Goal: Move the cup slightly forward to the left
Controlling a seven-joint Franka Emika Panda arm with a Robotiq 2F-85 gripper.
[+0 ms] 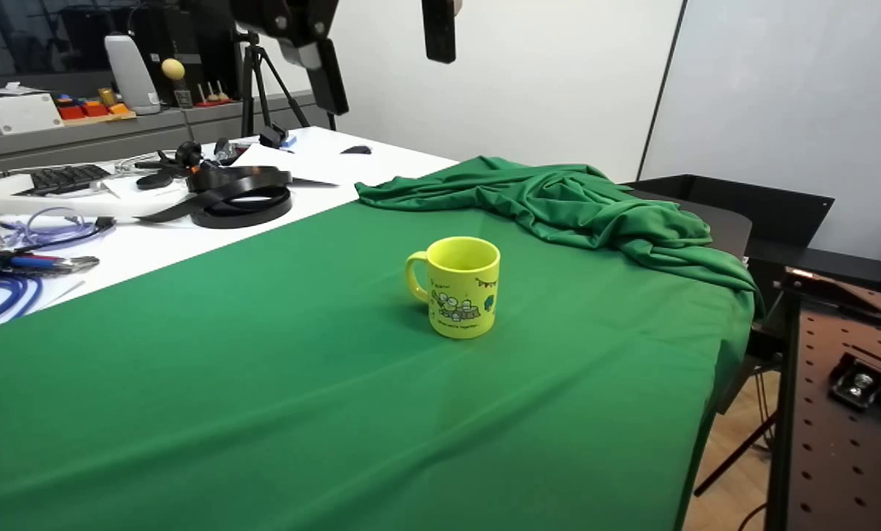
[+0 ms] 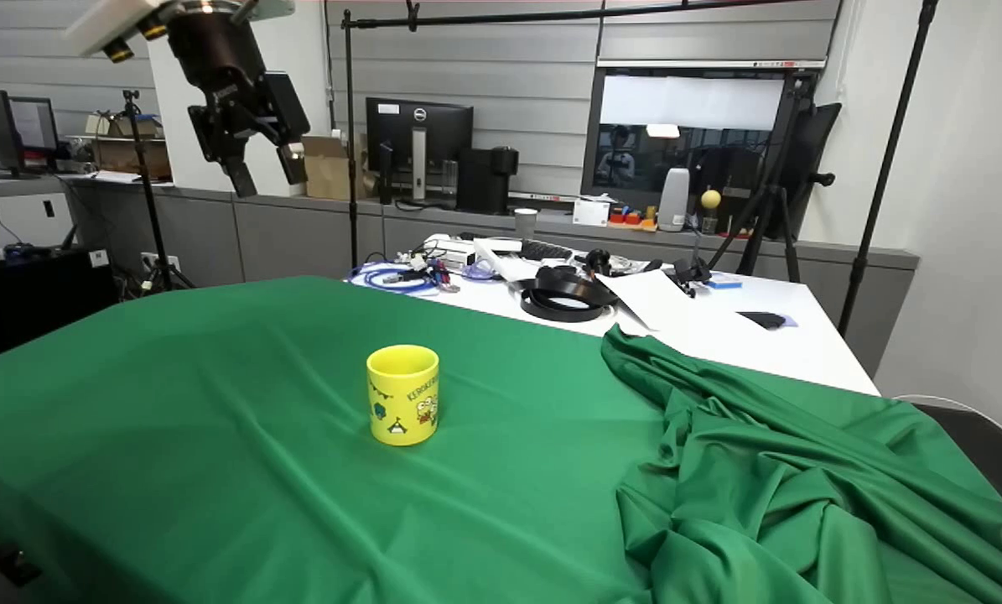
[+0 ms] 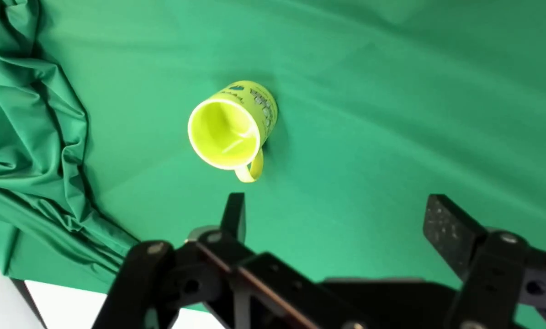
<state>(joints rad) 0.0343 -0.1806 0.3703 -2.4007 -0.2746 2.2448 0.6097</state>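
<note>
The cup is a small bright yellow mug point(image 1: 464, 299) with a printed design, standing upright on the green cloth. It shows in both exterior views point(image 2: 404, 407), with the loop handle hidden in the latter. In the wrist view the cup point(image 3: 229, 130) is left of centre and above the left fingertip, its open mouth visible and its handle toward the jaws. My gripper point(image 3: 336, 203) is open with nothing between its fingers. In both exterior views the gripper point(image 1: 388, 74) hangs high above the cloth, well apart from the cup; it also shows at upper left point(image 2: 267, 174).
The green cloth point(image 1: 226, 383) covers the table, with a bunched heap of cloth point(image 1: 558, 195) near the cup, also in the wrist view point(image 3: 26, 137). A white table point(image 2: 719, 335) behind holds black rings point(image 2: 563, 294), cables and tools. A perforated dark board point(image 1: 853, 442) stands beside the table.
</note>
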